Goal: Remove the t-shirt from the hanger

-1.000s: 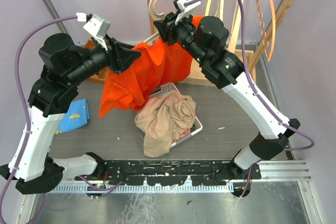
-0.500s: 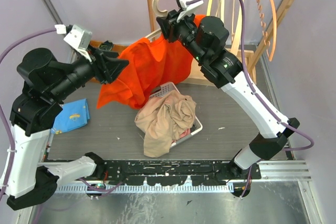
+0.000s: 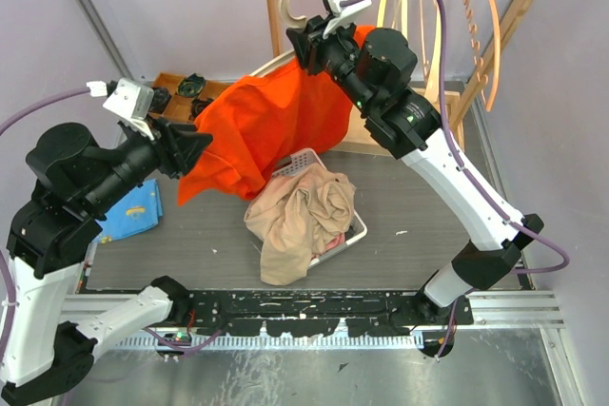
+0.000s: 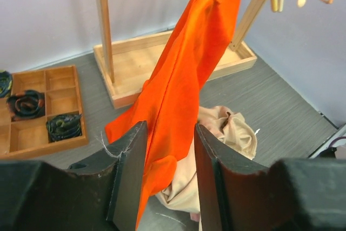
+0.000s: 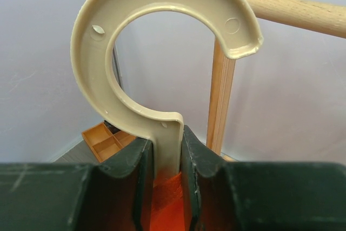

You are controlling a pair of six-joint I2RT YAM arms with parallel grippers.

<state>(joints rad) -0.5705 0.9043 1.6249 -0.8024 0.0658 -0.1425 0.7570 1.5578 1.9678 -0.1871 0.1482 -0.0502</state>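
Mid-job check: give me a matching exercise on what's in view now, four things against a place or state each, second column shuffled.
Things:
1. hanger
2. t-shirt
3. beige cloth
4. tray

Places or states:
A. orange, hanging beyond the left fingers
B. wooden, split into compartments
C. neck clamped by the right fingers
D. piled in the basket

Pairs: 1-C, 2-A, 3-D, 4-B
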